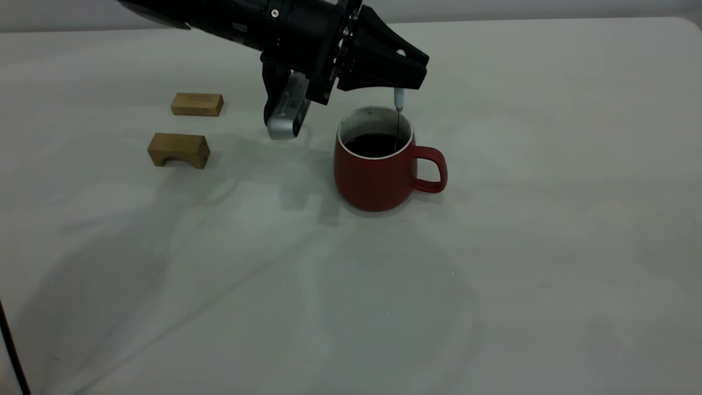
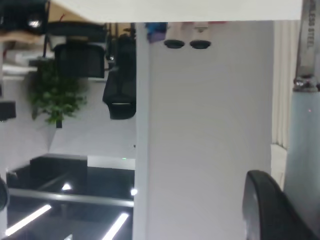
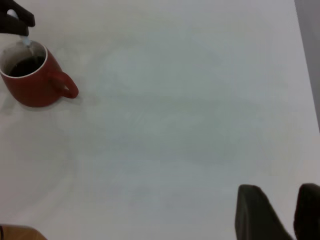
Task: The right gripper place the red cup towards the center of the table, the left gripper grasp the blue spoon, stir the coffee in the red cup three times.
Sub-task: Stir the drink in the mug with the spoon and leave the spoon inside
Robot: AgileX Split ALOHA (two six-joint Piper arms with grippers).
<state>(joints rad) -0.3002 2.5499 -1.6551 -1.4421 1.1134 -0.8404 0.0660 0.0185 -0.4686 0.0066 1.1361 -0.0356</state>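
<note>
L gripper [image 1: 399, 82] clamps blue spoon [image 1: 398, 99] upright in red cup [image 1: 384, 164] on off-white table [image 1: 493, 274]; R fingers [image 3: 257, 215] apart.

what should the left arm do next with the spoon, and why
Probably sweep the blue spoon in a small circle. The left gripper holds it upright over the red cup, its neck already dipping into the coffee. The right gripper sits well away.
</note>
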